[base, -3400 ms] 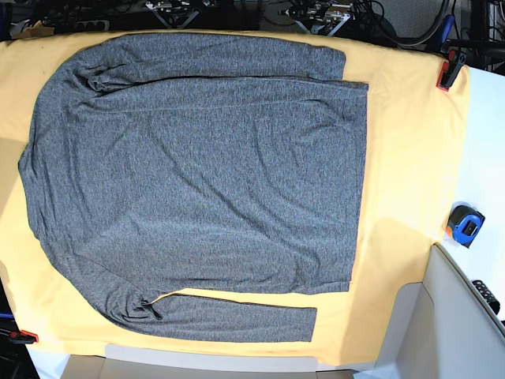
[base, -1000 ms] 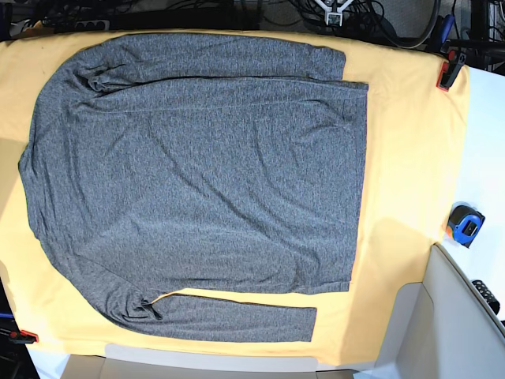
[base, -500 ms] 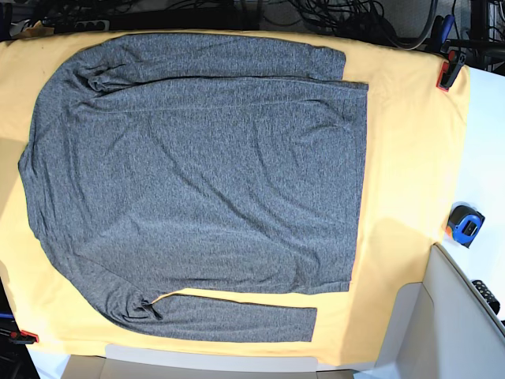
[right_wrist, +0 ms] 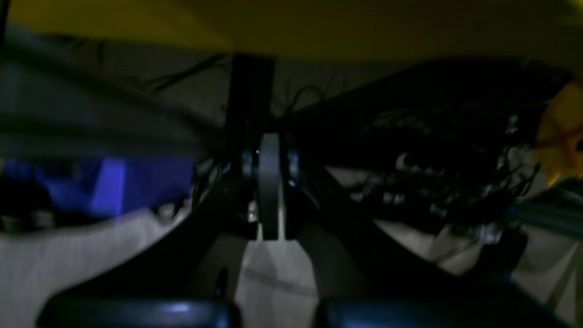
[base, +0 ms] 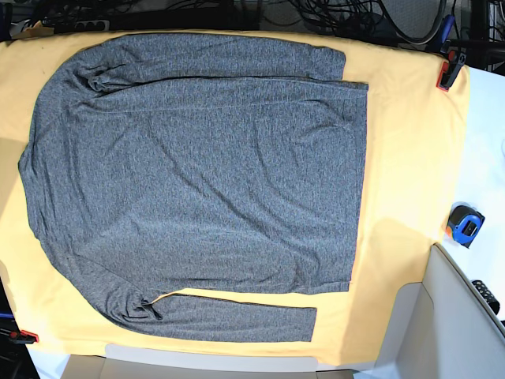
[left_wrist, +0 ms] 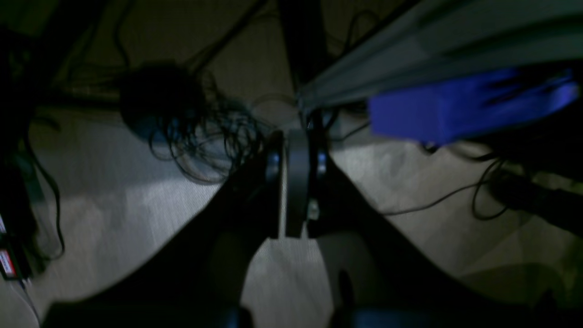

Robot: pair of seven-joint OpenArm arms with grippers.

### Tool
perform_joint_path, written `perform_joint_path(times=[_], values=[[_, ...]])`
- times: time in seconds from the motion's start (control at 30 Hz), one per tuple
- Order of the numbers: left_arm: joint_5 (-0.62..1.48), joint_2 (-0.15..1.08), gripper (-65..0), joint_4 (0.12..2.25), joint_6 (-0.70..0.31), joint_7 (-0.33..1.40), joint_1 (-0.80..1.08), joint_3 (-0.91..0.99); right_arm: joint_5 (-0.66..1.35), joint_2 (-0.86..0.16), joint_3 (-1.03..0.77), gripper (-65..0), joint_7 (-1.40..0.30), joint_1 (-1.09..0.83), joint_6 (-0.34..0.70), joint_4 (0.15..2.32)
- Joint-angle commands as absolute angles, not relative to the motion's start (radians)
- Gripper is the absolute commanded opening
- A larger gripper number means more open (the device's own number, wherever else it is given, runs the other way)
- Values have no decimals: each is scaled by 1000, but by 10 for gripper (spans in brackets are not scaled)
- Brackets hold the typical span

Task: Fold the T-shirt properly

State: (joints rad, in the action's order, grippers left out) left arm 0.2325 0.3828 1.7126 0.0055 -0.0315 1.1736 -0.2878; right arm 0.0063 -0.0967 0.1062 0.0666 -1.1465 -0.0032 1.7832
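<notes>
Base view shows the heathered dark-grey long-sleeved knit T-shirt [base: 197, 181] lying flat on the big yellow-orange cloth [base: 410, 158], its hem toward the view's right and its shoulders toward the left. Nearest the camera, one long sleeve [base: 237, 320] lies along the bottom edge of the body; the other sleeve [base: 221, 55] runs along the far edge. Neither arm appears over the cloth.

In the wrist views, the left gripper [left_wrist: 291, 182] and the right gripper [right_wrist: 269, 182] each have their jaws pressed together on nothing, and both look at cables and dim floor, with the yellow cloth's edge along the top of the right view.

Judging from this, folding has not begun. To do the first fold well, I would bring both arms over the cloth, spread the jaws, and pinch one layer of the near sleeve at the cuff and at the shoulder together. Lifting both ends evenly should lay it straight across the body. The knit is soft and wrinkly, so low, slow carrying should limit bunching.
</notes>
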Motion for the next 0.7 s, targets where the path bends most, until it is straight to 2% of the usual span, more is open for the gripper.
perform_joint_path(times=[0.0,0.13,0.43,0.67], values=[[234,398,-650,1758,4,-53,1208,-289,8,-97,108,-650,88,-1171,4,1808],[234,455,-650,1853,4,-45,1230,-289,58,-107,122,-650,88,-1175,7,1863],[234,479,-650,2034,4,90,1227,-288,415,-294,159,-650,88,-1144,102,1991],[237,479,-650,2060,2,122,1176,-288,501,-300,120,-650,88,-1102,140,2034]])
